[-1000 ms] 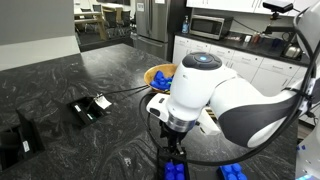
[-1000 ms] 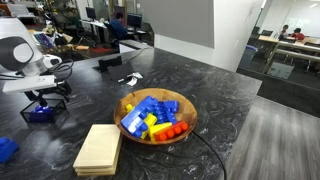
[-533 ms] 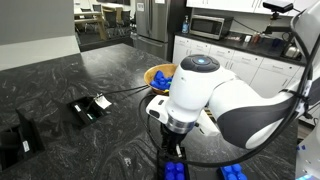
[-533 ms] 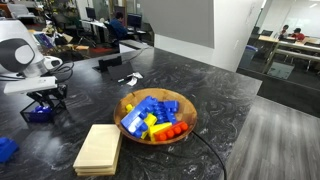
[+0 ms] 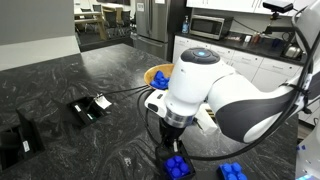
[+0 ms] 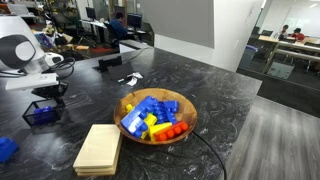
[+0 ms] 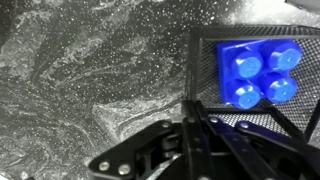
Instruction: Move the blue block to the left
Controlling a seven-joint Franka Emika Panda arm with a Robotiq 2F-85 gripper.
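The blue block [image 7: 257, 75] is a studded blue brick sitting in a black mesh piece [image 7: 208, 60]. It lies on the dark marbled counter, at the upper right of the wrist view. My gripper [image 7: 193, 108] is shut, its two fingers pinched together on the near edge of that black mesh piece. In both exterior views the block [image 5: 176, 166] [image 6: 40, 113] rests on the counter directly below the gripper [image 5: 172, 146] [image 6: 46, 96]. The white arm leaves the grip in sight in both exterior views.
A wooden bowl [image 6: 183, 121] [image 5: 152, 72] full of coloured bricks stands on the counter, a cable running from it. A stack of wooden boards [image 6: 99, 148] lies near it. A plain blue brick [image 5: 233, 172] [image 6: 6, 148] is close by. Black devices [image 5: 90, 106] lie further off.
The jaws have gone from open to shut on the block's black mesh edge. The arm has shifted slightly, and the block now shows more fully beneath it.
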